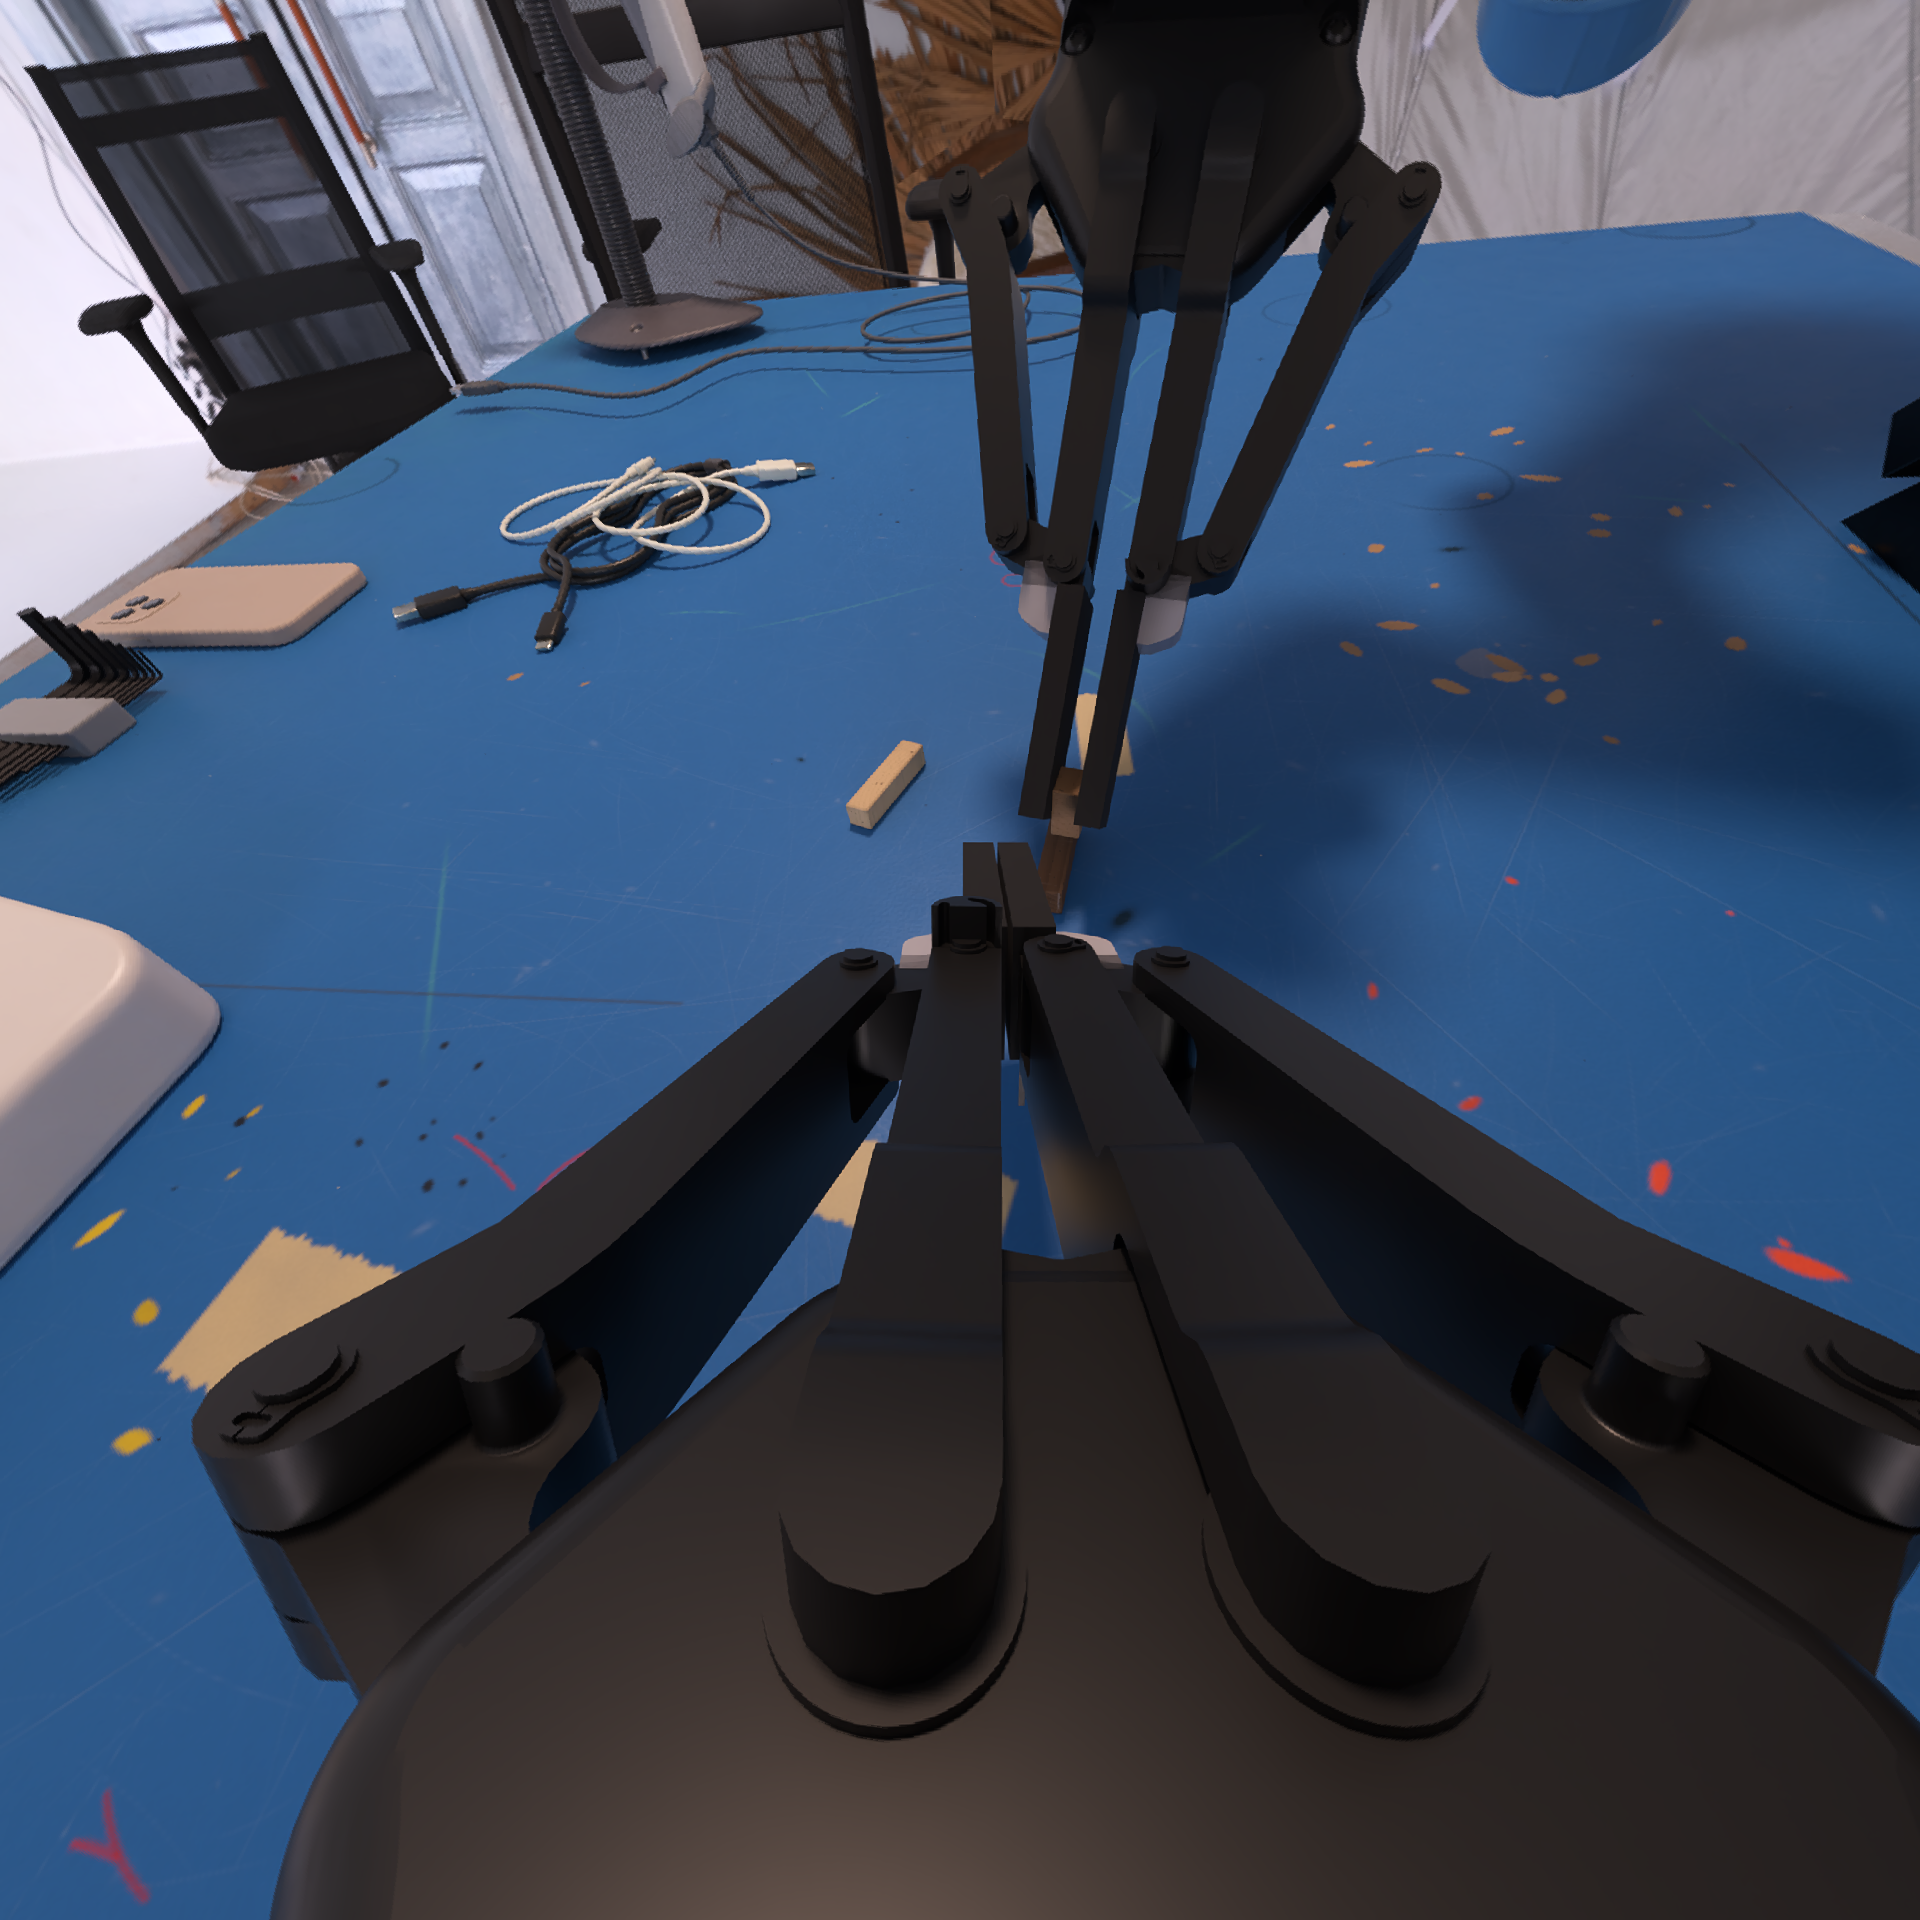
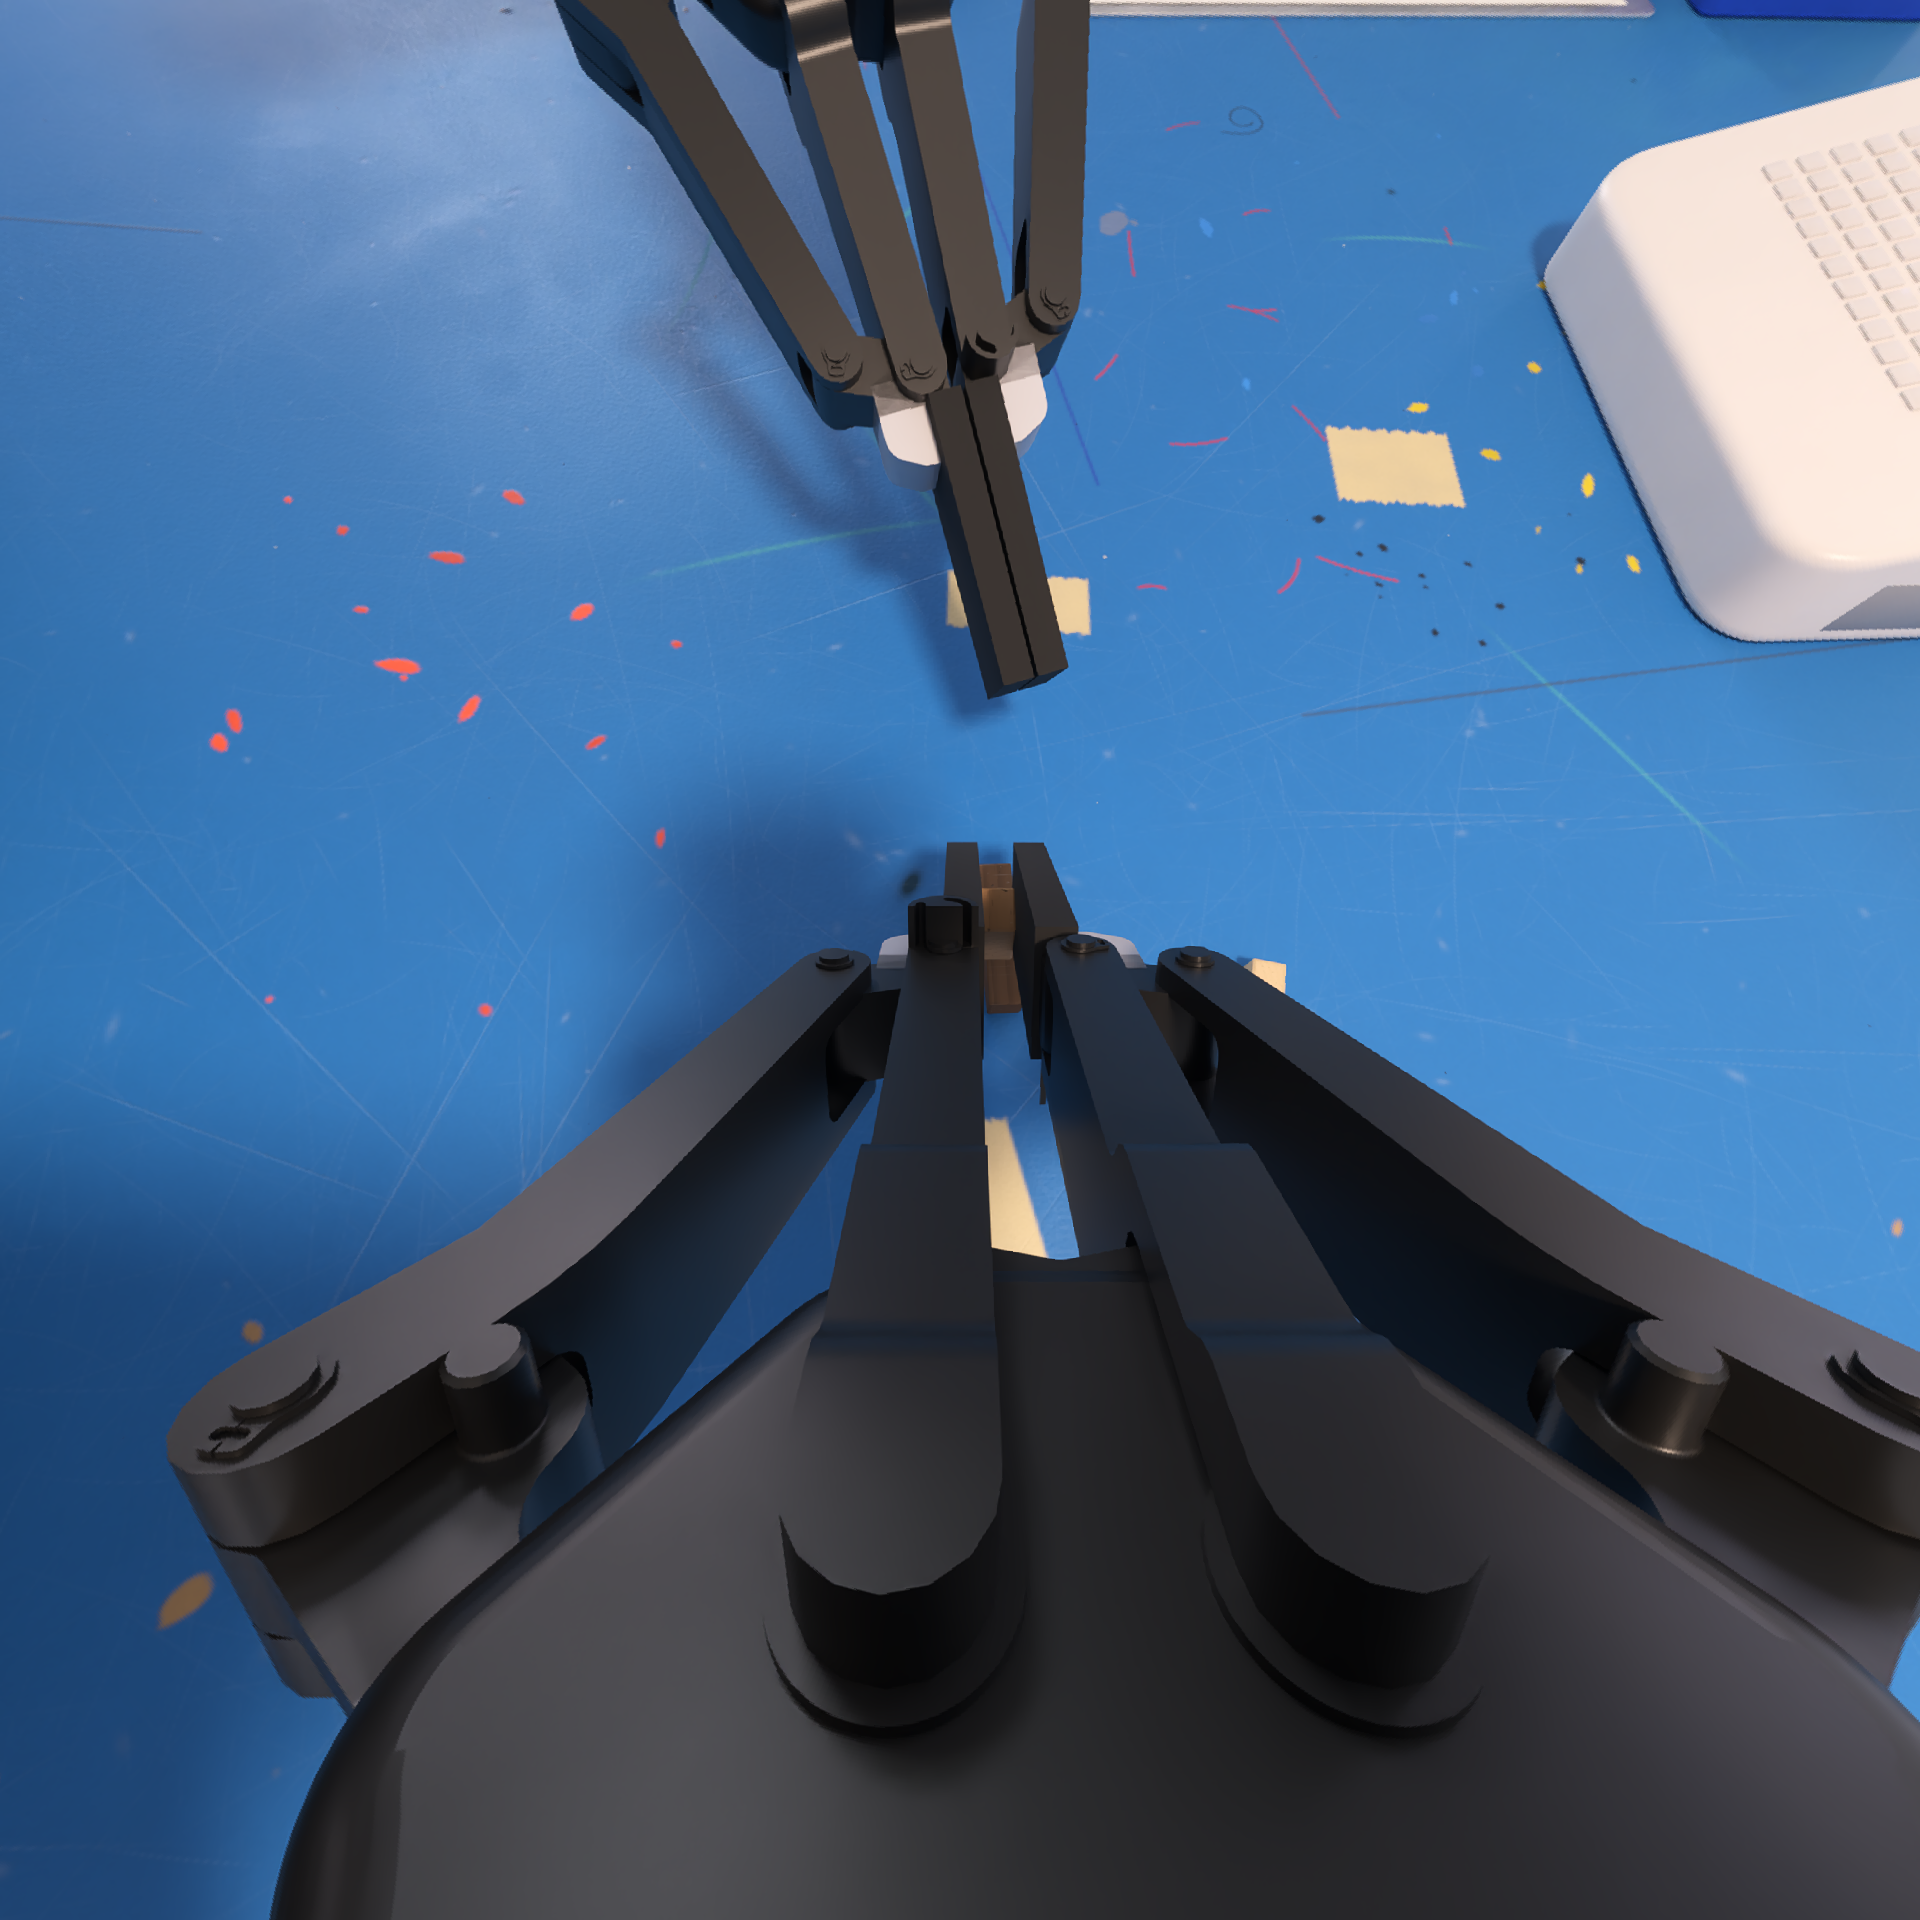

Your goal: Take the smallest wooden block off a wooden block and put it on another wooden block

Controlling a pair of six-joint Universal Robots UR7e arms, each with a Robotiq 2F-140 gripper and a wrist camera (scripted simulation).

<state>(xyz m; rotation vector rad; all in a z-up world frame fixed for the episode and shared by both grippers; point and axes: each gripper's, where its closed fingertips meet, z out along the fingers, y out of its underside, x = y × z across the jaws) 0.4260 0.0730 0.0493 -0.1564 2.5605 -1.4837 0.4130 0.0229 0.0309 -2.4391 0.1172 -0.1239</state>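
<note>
While the left gripper (image 1: 1003, 883) hangs low over the blue table (image 1: 1351, 935) with its fingers pressed together on nothing, the right gripper (image 1: 1065, 805) stands opposite it, pointing steeply down, its fingers clamped on a small block (image 1: 1067, 790). From the right wrist, that small block (image 2: 995, 896) shows as a brown wooden piece pinched between the right gripper's (image 2: 995, 883) fingertips, with a darker brown block (image 2: 1003, 982) directly beneath it; whether the two touch cannot be told. From the left wrist, the brown block (image 1: 1056, 868) stands on the table just beside the left fingertips, right under the held piece. A flat pale patch of tape lies just behind the right fingers, partly hidden by them, and a long pale block (image 1: 885, 783) lies apart to the left, angled on the table. Farther left lie a tangle of white and black cables (image 1: 634, 520), a beige phone (image 1: 234, 603), a set of hex keys (image 1: 78, 696) and the corner of a white device (image 1: 94, 1029). The right wrist view shows the left gripper (image 2: 1023, 665) shut above a patch of tape (image 2: 1070, 605), with the white device (image 2: 1766, 364) at the right.
</note>
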